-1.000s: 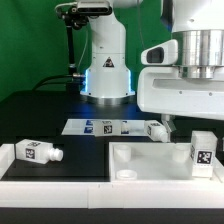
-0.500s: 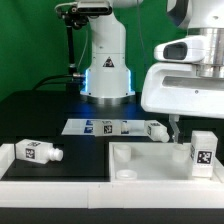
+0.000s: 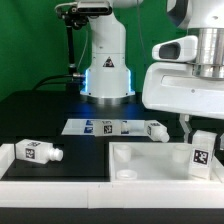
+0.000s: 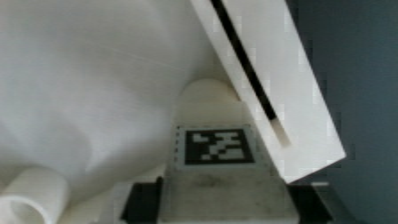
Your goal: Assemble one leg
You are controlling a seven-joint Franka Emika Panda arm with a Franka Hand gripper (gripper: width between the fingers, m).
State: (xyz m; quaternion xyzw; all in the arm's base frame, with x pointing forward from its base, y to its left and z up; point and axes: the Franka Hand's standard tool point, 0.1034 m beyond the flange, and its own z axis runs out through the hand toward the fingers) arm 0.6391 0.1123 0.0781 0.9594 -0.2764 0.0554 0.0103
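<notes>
A white leg [image 3: 203, 152] with a black-and-white tag stands at the right side of the white tabletop [image 3: 140, 158], leaning a little. My gripper [image 3: 196, 131] has come down over its top end. In the wrist view the leg [image 4: 217, 145] fills the gap of my gripper [image 4: 222, 202], and the dark fingers [image 4: 146, 200] press against both of its sides. The gripper is shut on the leg. The tabletop's rim [image 4: 267, 70] runs beside it.
A second leg [image 3: 36, 152] lies on its side at the exterior view's left, on the black table. A third leg [image 3: 155, 130] lies on the marker board [image 3: 100, 127]. The robot base [image 3: 105, 60] stands behind. A round corner hole [image 3: 126, 176] shows near the tabletop's front edge.
The arm has moved toward the exterior view's right, over the standing leg. The leg has shifted slightly and now leans.
</notes>
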